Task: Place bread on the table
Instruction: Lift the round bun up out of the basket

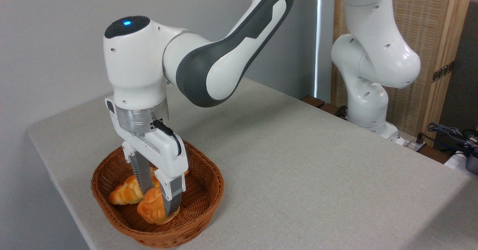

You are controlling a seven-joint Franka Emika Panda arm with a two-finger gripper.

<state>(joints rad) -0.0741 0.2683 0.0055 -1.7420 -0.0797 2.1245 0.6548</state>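
Note:
The bread [152, 208], a small orange-golden knotted bun, lies in the brown wicker basket [203, 190] near the table's front left corner. My gripper [157, 201] points straight down into the basket and stands open. Its fingers [172, 194] straddle the bread, one behind it and one in front at its right side. The bread rests on the basket floor; whether the pads touch it I cannot tell. The light grey-beige table [298, 168] spreads out to the right of the basket.
A long braided golden loaf [125, 193] lies in the basket just left of the bread, partly behind the rear finger. The arm's base [368, 108] stands at the table's far right edge, with cables [448, 134] beyond it.

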